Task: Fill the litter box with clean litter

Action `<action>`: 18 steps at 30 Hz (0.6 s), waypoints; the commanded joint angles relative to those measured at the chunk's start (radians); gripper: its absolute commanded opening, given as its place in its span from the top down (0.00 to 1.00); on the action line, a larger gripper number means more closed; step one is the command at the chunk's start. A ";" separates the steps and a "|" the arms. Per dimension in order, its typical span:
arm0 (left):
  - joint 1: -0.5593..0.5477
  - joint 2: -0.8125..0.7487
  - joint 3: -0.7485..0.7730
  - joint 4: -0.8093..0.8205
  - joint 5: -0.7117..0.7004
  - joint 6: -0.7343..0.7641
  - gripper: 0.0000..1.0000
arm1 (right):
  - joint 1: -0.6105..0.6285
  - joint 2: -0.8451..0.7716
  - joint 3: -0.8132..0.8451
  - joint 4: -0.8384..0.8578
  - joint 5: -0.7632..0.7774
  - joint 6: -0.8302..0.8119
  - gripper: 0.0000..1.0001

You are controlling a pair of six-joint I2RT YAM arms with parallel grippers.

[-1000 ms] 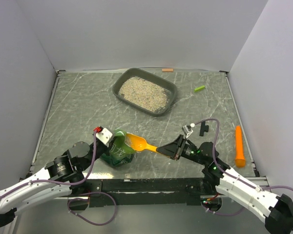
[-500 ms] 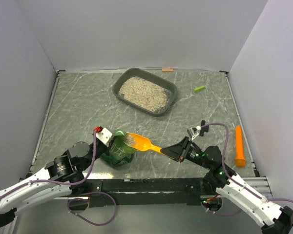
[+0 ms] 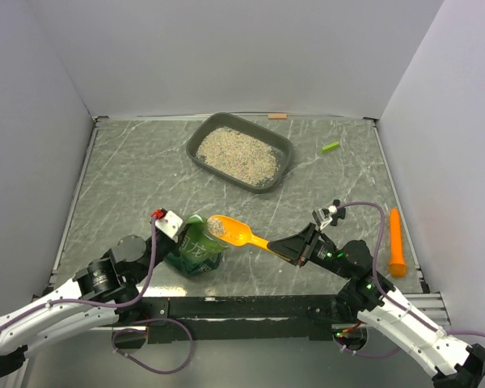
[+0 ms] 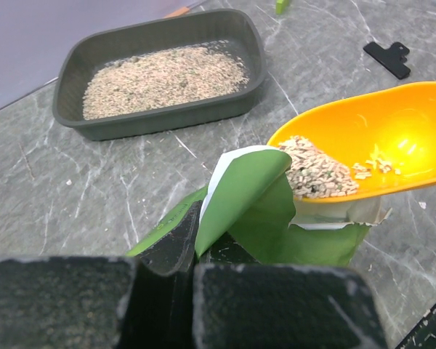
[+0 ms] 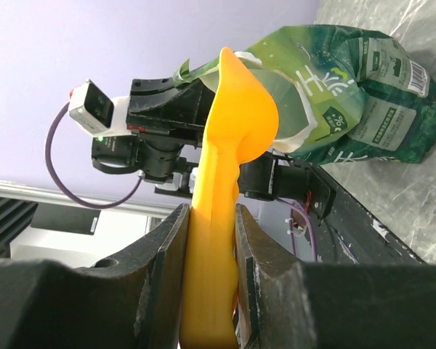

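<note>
The dark-grey litter box [image 3: 196, 145] stands at the back centre, partly filled with beige clean litter [image 3: 238, 153]; both also show in the left wrist view, the box [image 4: 160, 123] and the litter [image 4: 167, 76]. A green glossy bag [image 3: 196, 252] stands open near the front. My left gripper [image 3: 184, 232] is shut on the bag's top flap [image 4: 240, 189]. My right gripper [image 3: 287, 246] is shut on the handle of an orange scoop [image 3: 230, 230]. The scoop's bowl [image 4: 392, 138] sits just above the bag's mouth with a small heap of litter [image 4: 316, 174] in it.
An orange cone-shaped object [image 3: 397, 242] lies at the right edge. A black clip [image 3: 337, 213] lies near my right arm. A small green piece [image 3: 331, 146] lies right of the box. White walls enclose three sides.
The scoop was empty at the bag's mouth, then dipped in and came up holding litter. It is now slightly higher. The left gripper keeps holding the bag.
</note>
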 commanded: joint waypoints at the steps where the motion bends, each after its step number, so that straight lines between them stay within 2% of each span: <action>1: -0.005 -0.023 0.021 0.063 -0.071 -0.016 0.99 | -0.003 -0.020 0.055 0.026 0.013 0.029 1.00; 10: -0.005 -0.049 0.029 0.051 -0.183 -0.020 0.99 | -0.003 0.015 0.135 -0.016 0.038 0.014 1.00; 18: -0.005 -0.044 0.040 0.038 -0.214 -0.028 0.99 | -0.005 0.221 0.194 0.124 0.125 0.081 1.00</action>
